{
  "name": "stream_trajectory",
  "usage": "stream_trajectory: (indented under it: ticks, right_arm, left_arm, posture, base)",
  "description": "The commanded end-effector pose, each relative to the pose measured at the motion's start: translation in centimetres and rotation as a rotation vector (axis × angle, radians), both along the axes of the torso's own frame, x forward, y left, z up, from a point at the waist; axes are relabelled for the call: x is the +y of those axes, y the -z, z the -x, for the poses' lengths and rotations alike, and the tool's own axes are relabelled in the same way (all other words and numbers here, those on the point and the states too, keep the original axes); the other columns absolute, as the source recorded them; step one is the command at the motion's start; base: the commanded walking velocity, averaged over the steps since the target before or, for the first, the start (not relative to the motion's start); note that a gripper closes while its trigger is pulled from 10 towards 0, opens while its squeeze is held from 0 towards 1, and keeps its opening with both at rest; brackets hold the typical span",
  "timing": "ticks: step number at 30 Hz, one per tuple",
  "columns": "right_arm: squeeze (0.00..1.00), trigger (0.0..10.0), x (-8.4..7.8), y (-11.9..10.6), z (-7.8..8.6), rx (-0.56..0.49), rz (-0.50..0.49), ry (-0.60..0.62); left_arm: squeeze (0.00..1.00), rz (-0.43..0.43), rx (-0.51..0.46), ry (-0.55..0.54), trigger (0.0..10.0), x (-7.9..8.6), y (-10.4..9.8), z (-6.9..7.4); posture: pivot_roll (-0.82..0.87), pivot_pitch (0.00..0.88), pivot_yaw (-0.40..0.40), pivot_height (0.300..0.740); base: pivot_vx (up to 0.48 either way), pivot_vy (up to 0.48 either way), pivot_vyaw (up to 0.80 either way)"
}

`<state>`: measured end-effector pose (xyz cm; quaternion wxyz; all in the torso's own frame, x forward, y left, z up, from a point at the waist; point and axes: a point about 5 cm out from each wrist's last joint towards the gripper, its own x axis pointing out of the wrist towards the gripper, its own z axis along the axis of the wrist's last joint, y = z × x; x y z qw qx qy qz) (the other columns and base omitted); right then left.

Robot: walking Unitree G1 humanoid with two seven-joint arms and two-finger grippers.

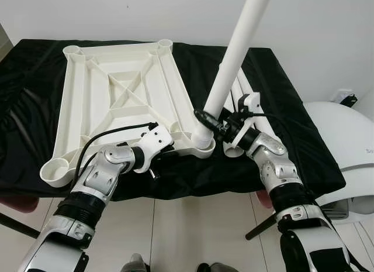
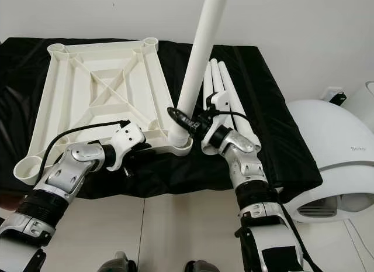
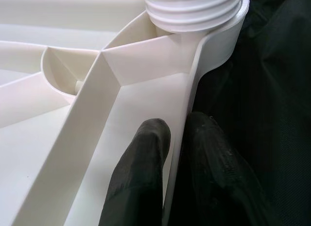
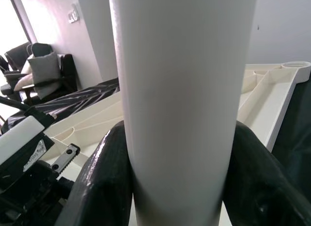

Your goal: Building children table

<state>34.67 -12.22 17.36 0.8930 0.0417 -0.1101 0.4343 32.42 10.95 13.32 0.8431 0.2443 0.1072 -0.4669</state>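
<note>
A white plastic tabletop (image 1: pixel 120 96) lies upside down on a black cloth, ribs up, with a round socket at each corner. A long white table leg (image 1: pixel 232 64) stands tilted in the near right socket (image 1: pixel 201 144), its threaded end (image 3: pixel 194 9) seated there. My right gripper (image 1: pixel 211 121) is shut on the table leg just above the socket, black fingers (image 4: pixel 104 182) on both sides. My left gripper (image 1: pixel 166 148) is shut on the tabletop's near rim, with one finger (image 3: pixel 141 172) inside the rim wall and one outside.
More white legs (image 2: pixel 225 90) lie on the black cloth (image 1: pixel 274 96) right of the tabletop. A white rounded appliance (image 1: pixel 350 149) stands on the floor at the right. A red seat edge (image 1: pixel 17 203) shows at the lower left. Pale tiled floor lies below.
</note>
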Motion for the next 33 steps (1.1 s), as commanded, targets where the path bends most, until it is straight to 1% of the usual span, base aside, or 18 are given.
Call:
stream_trajectory:
  ticks: [1,4,7,9,11,16,25,33]
  right_arm:
    - [0.00,10.0,0.2,1.5,0.3,0.043,0.048,-0.015]
    - [0.00,10.0,-0.1,3.0,0.6,0.079,0.106,-0.004]
    - [0.00,10.0,-0.6,3.3,0.4,0.084,0.122,0.016]
    - [0.00,10.0,-0.6,3.3,0.4,0.084,0.122,0.016]
    - [0.00,10.0,-1.2,3.7,0.2,0.096,0.138,0.046]
    - [0.00,10.0,-1.7,4.1,0.1,0.119,0.143,0.068]
    - [0.00,10.0,-1.4,4.5,0.3,0.120,0.155,0.024]
    - [0.00,10.0,-1.4,5.7,0.8,0.147,0.164,0.019]
  left_arm:
    - [0.00,-0.006,-0.009,-0.004,10.0,-0.5,0.3,0.3]
    - [0.00,-0.007,-0.014,-0.007,10.0,-0.5,0.2,0.3]
    - [0.00,-0.007,-0.017,-0.010,10.0,-0.5,0.1,0.2]
    - [0.00,-0.007,-0.017,-0.010,10.0,-0.5,0.1,0.2]
    - [0.00,-0.005,-0.019,-0.011,10.0,-0.6,0.0,0.2]
    - [0.00,0.000,-0.024,-0.009,10.0,-0.7,-0.2,0.2]
    - [0.00,0.005,-0.027,-0.006,10.0,-0.9,-0.3,0.2]
    - [0.00,0.008,-0.034,-0.003,10.0,-1.1,-0.5,0.3]
  posture:
    - [0.05,0.038,-0.040,0.740]
    - [0.04,0.036,-0.042,0.740]
    - [0.04,0.034,-0.041,0.740]
    - [0.04,0.034,-0.041,0.740]
    - [0.04,0.031,-0.041,0.740]
    - [0.04,0.029,-0.043,0.740]
    - [0.04,0.026,-0.044,0.740]
    - [0.03,0.036,-0.043,0.740]
  base:
    - [0.000,0.000,0.00]
    - [0.000,0.000,0.00]
    - [0.000,0.000,0.00]
    - [0.000,0.000,0.00]
    - [0.000,0.000,0.00]
    - [0.000,0.000,0.00]
    - [0.000,0.000,0.00]
    - [0.000,0.000,0.00]
